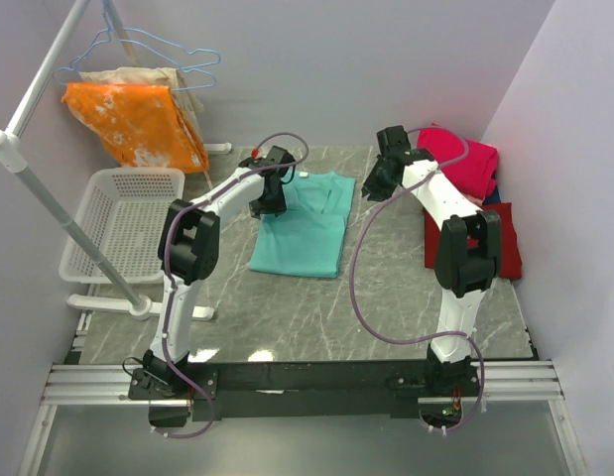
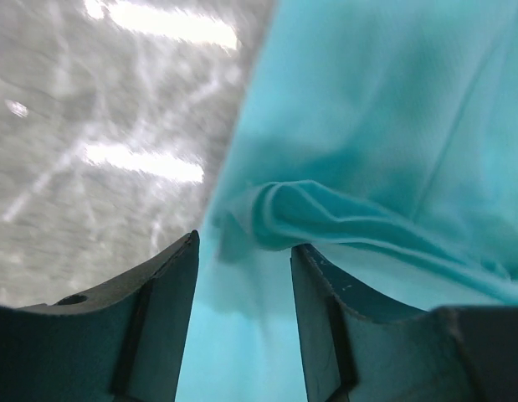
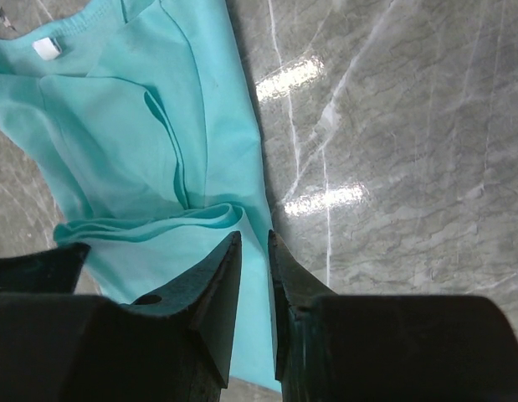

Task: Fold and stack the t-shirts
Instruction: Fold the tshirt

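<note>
A teal t-shirt [image 1: 305,226] lies flat on the grey marble table [image 1: 386,297], its sleeves folded in. My left gripper [image 1: 270,198] is over the shirt's left edge. In the left wrist view it [image 2: 244,243] is open, with the teal cloth [image 2: 367,126] and a rumpled fold under its jaws. My right gripper [image 1: 372,185] hangs by the shirt's right edge. In the right wrist view it [image 3: 254,236] has a narrow gap, and the teal shirt's edge [image 3: 158,126] shows below. A magenta-pink shirt [image 1: 465,159] and a dark red shirt [image 1: 510,243] lie at the right. No salmon shirt shows.
A white plastic basket [image 1: 123,223] stands at the left beside a white rack pole [image 1: 49,193]. An orange white-blotched cloth [image 1: 138,124] and a beige cloth [image 1: 138,76] hang on hangers at the back left. Walls close in on both sides.
</note>
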Robot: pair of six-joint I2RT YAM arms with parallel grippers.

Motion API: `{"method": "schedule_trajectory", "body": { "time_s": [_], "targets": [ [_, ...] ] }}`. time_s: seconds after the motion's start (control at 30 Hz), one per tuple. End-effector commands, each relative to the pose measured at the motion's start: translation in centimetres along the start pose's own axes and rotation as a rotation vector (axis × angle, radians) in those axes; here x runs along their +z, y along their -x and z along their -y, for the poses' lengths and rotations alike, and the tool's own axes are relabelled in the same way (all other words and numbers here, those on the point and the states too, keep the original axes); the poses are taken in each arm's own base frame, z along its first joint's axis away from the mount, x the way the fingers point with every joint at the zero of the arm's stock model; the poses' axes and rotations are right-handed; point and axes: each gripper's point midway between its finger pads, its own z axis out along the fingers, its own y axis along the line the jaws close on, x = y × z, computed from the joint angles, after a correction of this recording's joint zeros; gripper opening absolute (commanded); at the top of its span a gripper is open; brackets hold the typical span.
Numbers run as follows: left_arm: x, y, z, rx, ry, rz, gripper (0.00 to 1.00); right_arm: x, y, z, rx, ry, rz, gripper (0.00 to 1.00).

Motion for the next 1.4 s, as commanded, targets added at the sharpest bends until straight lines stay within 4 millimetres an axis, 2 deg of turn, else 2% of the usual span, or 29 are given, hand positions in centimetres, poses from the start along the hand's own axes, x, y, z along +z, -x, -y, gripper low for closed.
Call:
{"method": "schedule_trajectory", "body": {
  "time_s": [0.0,0.17,0.27,0.37,0.4,0.43,0.47,0.5,0.53,0.6,0.63,0.67,0.7,0.73,0.77,0.8,0.83,0.9,0.93,0.97,1.07,1.2,1.37],
  "targets": [
    [0.1,4.3,-0.4,-0.094,0.057,0.169,0.54,-2.0,1.9,-1.2,-0.009,0.048,0.043,0.27],
    [1.2,6.0,-1.5,-0.111,0.109,0.2,0.55,-2.5,1.3,-0.9,-0.024,0.051,0.026,0.27],
    [1.5,5.7,-2.5,-0.089,0.15,0.181,0.56,-3.3,0.7,-0.7,-0.032,0.066,0.019,0.27],
    [0.3,5.5,-3.9,-0.094,0.166,0.178,0.57,-3.7,-0.5,-0.3,-0.041,0.082,-0.011,0.28],
    [-1.3,6.0,-4.0,-0.102,0.14,0.195,0.57,-4.3,-0.7,-0.3,-0.05,0.094,-0.011,0.28],
    [-1.6,5.1,-4.3,-0.092,0.127,0.167,0.57,-4.2,-1.8,0.1,-0.052,0.101,-0.045,0.28],
    [-2.3,4.8,-4.5,-0.088,0.114,0.157,0.57,-5.0,-2.0,-0.2,-0.059,0.126,-0.039,0.28],
    [-4.2,4.9,-4.1,-0.087,0.061,0.167,0.58,-5.2,-2.7,-0.3,-0.07,0.138,-0.048,0.29],
    [-4.1,3.5,-4.4,-0.05,0.042,0.13,0.58,-5.1,-3.7,0.1,-0.078,0.135,-0.068,0.3],
    [-5.8,2.2,-3.1,-0.032,-0.08,0.091,0.59,-5.9,-5.1,-0.3,-0.114,0.16,-0.086,0.33],
    [-5.2,0.2,-3.5,0.002,-0.096,0.041,0.6,-5.7,-6.2,0.2,-0.122,0.149,-0.107,0.36],
    [-5.4,-0.9,-3.1,0.008,-0.139,0.012,0.61,-6.0,-6.9,0.0,-0.133,0.163,-0.111,0.4],
    [-6.3,-0.5,-2.6,0.0,-0.192,0.05,0.62,-6.0,-7.7,-0.1,-0.144,0.172,-0.123,0.47],
    [-5.2,-2.9,-3.4,0.019,-0.189,0.004,0.63,-5.5,-9.7,0.5,-0.158,0.16,-0.159,0.49],
    [-5.1,-3.4,-3.6,0.012,-0.204,0.004,0.63,-5.7,-10.3,0.1,-0.165,0.182,-0.155,0.5],
    [-5.7,-3.5,-2.7,0.007,-0.274,0.007,0.63,-5.5,-11.4,0.1,-0.17,0.192,-0.177,0.52],
    [-5.0,-5.1,-3.3,0.006,-0.273,-0.025,0.63,-5.0,-13.6,0.4,-0.19,0.183,-0.216,0.53],
    [-5.5,-6.0,-3.0,-0.006,-0.324,-0.041,0.63,-4.7,-15.7,0.2,-0.21,0.199,-0.252,0.53],
    [-5.2,-6.7,-3.2,-0.015,-0.328,-0.048,0.63,-4.2,-17.0,0.8,-0.221,0.188,-0.276,0.52],
    [-5.1,-6.9,-3.4,-0.018,-0.329,-0.048,0.63,-4.2,-18.2,0.2,-0.247,0.202,-0.282,0.52],
    [-5.2,-7.5,-3.4,-0.018,-0.354,-0.036,0.63,-3.5,-20.6,0.1,-0.277,0.207,-0.306,0.5],
    [-4.5,-8.6,-3.8,-0.014,-0.359,-0.049,0.62,-2.7,-21.6,-0.2,-0.297,0.196,-0.3,0.47],
    [-3.8,-9.5,-3.9,-0.03,-0.372,-0.064,0.62,-1.6,-21.3,0.1,-0.306,0.157,-0.269,0.45]
  ]
}}
